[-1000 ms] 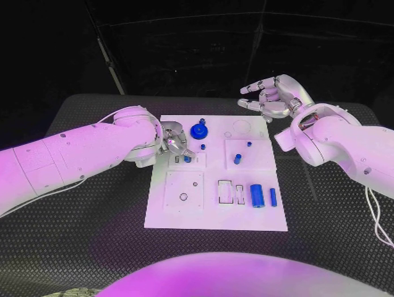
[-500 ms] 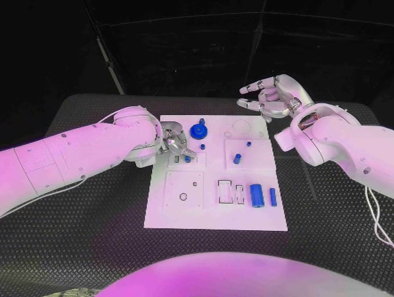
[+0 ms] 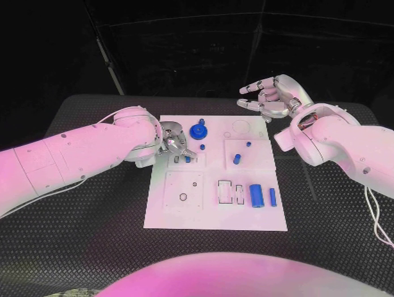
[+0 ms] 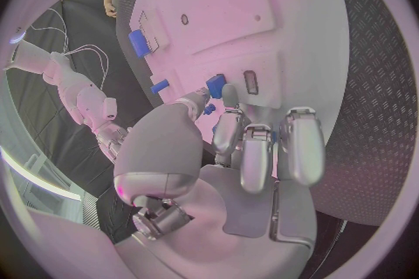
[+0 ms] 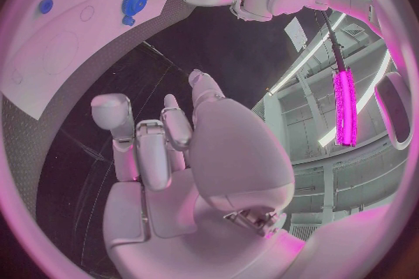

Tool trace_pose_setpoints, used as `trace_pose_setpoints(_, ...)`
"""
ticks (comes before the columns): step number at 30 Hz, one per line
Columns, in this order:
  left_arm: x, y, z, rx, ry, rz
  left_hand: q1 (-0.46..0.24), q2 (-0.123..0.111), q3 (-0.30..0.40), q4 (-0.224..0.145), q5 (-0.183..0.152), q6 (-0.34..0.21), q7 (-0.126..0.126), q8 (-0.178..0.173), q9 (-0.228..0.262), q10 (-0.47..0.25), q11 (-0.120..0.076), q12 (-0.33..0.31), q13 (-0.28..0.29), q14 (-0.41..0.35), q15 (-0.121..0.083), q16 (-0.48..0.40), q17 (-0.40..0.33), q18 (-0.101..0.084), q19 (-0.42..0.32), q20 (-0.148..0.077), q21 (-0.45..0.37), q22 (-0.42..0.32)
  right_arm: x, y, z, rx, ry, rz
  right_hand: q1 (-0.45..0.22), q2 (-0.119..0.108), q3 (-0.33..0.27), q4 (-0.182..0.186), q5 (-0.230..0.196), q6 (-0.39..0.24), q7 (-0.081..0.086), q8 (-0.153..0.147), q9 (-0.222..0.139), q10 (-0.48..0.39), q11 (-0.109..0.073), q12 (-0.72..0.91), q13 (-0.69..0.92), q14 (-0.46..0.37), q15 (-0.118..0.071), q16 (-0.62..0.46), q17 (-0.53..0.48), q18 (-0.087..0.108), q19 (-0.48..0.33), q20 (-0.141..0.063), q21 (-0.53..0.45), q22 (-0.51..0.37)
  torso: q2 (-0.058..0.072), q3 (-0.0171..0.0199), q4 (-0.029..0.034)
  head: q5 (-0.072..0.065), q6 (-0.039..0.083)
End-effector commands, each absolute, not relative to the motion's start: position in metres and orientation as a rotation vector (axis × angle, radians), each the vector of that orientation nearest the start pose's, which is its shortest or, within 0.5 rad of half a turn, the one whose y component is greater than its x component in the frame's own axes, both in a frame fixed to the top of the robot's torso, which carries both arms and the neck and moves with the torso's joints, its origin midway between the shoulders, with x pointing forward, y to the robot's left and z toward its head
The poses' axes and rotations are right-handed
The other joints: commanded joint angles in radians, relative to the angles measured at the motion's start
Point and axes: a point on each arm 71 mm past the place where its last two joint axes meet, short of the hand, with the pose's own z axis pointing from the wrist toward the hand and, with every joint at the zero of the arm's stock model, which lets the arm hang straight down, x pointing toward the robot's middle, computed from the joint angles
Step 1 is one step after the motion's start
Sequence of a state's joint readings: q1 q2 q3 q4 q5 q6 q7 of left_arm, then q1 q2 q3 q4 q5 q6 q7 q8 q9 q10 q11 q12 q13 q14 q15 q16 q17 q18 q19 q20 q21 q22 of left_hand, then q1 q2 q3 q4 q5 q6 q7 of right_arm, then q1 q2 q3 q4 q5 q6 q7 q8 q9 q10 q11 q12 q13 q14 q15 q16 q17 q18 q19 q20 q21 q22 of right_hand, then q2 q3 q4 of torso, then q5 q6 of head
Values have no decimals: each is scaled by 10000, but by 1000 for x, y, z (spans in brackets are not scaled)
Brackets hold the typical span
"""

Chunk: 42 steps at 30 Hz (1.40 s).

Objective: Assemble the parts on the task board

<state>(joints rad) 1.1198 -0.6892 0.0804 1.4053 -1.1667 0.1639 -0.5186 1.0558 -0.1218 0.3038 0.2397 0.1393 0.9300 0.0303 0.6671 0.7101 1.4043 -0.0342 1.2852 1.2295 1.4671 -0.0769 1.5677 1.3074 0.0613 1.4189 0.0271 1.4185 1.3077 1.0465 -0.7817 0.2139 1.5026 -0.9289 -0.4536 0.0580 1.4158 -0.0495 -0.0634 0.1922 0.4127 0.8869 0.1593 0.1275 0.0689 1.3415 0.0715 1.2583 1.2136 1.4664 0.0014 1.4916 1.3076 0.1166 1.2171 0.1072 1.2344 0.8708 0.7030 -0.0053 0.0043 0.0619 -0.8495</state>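
Head view: task board [image 3: 216, 210] lies mid-frame on the black surface [image 3: 89, 247]; left hand [image 3: 172, 141] sits over its upper-left area, its grasp hidden there. Left wrist view shows its fingertips [image 4: 229, 94] touching a small blue part [image 4: 215, 84], hold uncertain. Right hand [image 3: 269, 98], upper right, hangs released, grasping nothing.

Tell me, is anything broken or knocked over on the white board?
Nothing stands out. The white board lies flat and straight on the table, and the blue pieces, like the round one, sit on it. The left hand works at a small piece; the right hand hovers empty.
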Motion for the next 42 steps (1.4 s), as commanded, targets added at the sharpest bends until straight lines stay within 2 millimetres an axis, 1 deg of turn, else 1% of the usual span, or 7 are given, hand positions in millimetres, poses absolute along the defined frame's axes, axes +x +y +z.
trace_pose_setpoints(1, 495, 172, -230, -1416, 22979, -4454, -72, 81, -287, 130, -41, 42, 3, 0, 29, 33, -18, 20, 5, 1037, -97, 31, 2634, -67, 96, 5, 54, 350, 498, -190, -159, 4558, 14762, 10929, -81, 21, -73, 9, 51, 34, 20, 63, 3, 11, 3, -39, -24, 659, -54, -64, 929, 131, -13, -39, -70, -28, 13, -12, -10, -13, 12)
trace_pose_setpoints(7, 494, 172, -229, -1421, 22882, -4453, -104, 163, -960, 460, -41, 48, -19, -11, 90, 48, -35, 38, 29, 1037, -116, 31, 2634, -72, 118, -15, 59, 382, 498, -190, -159, 4572, 14760, 10919, -129, 23, -98, 38, 47, 27, 20, 63, 1, 6, 5, -44, -31, 657, -53, -70, 922, 131, -15, -38, -77, -32, -8, -4, 5, -28, 17)
trace_pose_setpoints(19, 492, 172, -224, -1423, 22741, -4574, -119, 245, -1279, 503, -43, 49, -26, -14, 123, 38, -42, 19, 7, 1037, -123, 31, 2634, -71, 120, -23, 53, 386, 499, -192, -160, 4645, 14739, 10895, -279, 26, -184, 131, 28, 9, 23, 67, -4, 10, 11, -39, -37, 656, -49, -77, 920, 132, -20, -36, -95, -50, 0, -7, 16, -17, 42)
trace_pose_setpoints(24, 493, 175, -210, -1299, 22541, -4687, -89, 301, -1461, 497, -36, -66, 7, -74, 124, -36, -20, -70, -92, 1037, -113, 31, 2634, -31, 13, -19, -64, 221, 500, -194, -161, 4684, 14725, 10857, -307, 28, -201, 149, 25, 7, 24, 68, -5, 13, 11, -35, -35, 659, -48, -74, 929, 132, -19, -36, -96, -50, 1, 0, 18, -2, 52)
trace_pose_setpoints(28, 497, 180, -193, -981, 22477, -4603, 27, 468, -1800, 496, -23, -462, 180, -482, -101, -190, 125, -218, -252, 1037, -13, 31, 2634, 24, -164, 51, -266, -38, 500, -195, -161, 4703, 14721, 10832, -307, 28, -201, 149, 25, 7, 24, 68, -5, 13, 11, -35, -35, 659, -48, -74, 929, 132, -19, -36, -96, -50, -1, 3, 21, 7, 69)
trace_pose_setpoints(37, 533, 207, -146, -711, 22419, -3571, 218, 817, -2704, 512, -21, -794, 623, -1788, -1456, -561, 503, -572, -653, 1037, 306, 31, 2634, 137, -485, 356, -696, -528, 502, -196, -162, 4745, 14730, 10771, -326, 30, -213, 161, 24, 5, 24, 69, -5, 18, 11, -28, -29, 661, -48, -69, 940, 131, -15, -35, -95, -45, 2, 9, 19, 99, 150)
trace_pose_setpoints(42, 552, 215, -140, -1041, 22456, -3114, 309, 892, -2926, 510, -19, -668, 654, -1944, -1770, -574, 539, -560, -658, 1037, 344, 31, 2634, 142, -471, 406, -708, -518, 502, -196, -162, 4752, 14743, 10772, -333, 31, -217, 166, 24, 5, 24, 69, -5, 20, 11, -26, -27, 663, -48, -67, 945, 130, -14, -35, -94, -43, 23, 9, -18, 143, 194)
